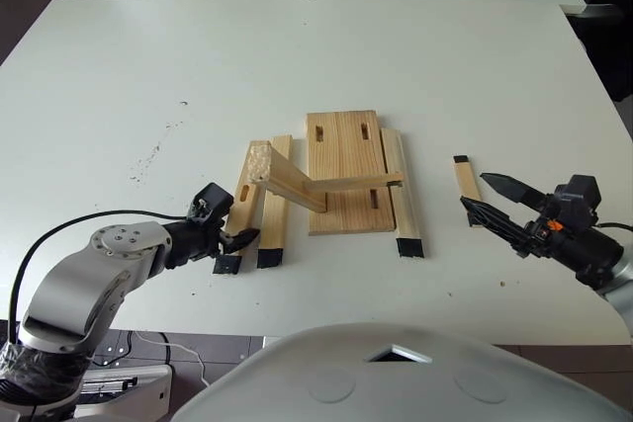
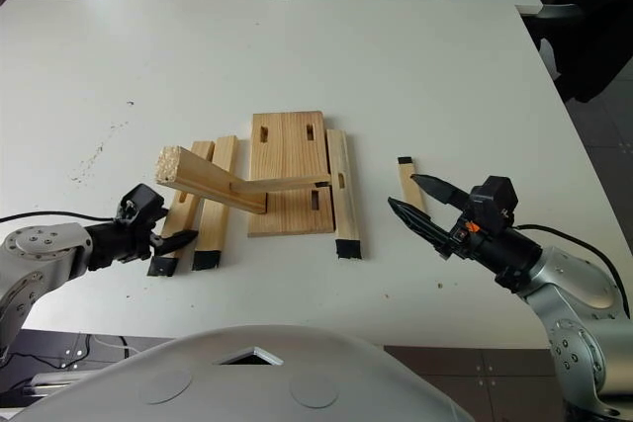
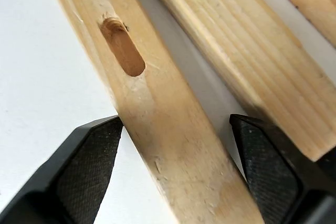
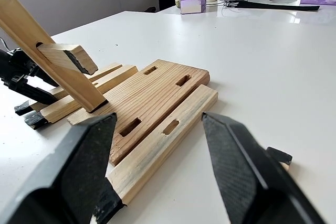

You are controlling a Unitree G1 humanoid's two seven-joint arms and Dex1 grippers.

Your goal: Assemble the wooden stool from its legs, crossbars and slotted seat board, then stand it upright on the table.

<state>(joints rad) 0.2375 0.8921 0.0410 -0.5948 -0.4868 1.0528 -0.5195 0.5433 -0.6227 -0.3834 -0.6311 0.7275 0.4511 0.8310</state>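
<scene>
left gripper [image 1: 235,229] straddling a stool leg [image 1: 244,190], not clamped
its fingers [image 3: 86,169] sit spread either side of the leftmost leg's lower end. the slotted seat board [image 1: 341,150] lies flat mid-table, legs alongside. the right gripper [image 1: 475,191] gapes wide just beside a short crossbar [image 1: 463,173].

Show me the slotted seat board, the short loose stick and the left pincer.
seat board [image 1: 338,150], left eye view, bare top face.
short stick [image 1: 466,183], left eye view, mid-length.
left pincer [image 3: 177,121], left wrist view, midway between its fingertips.
</scene>
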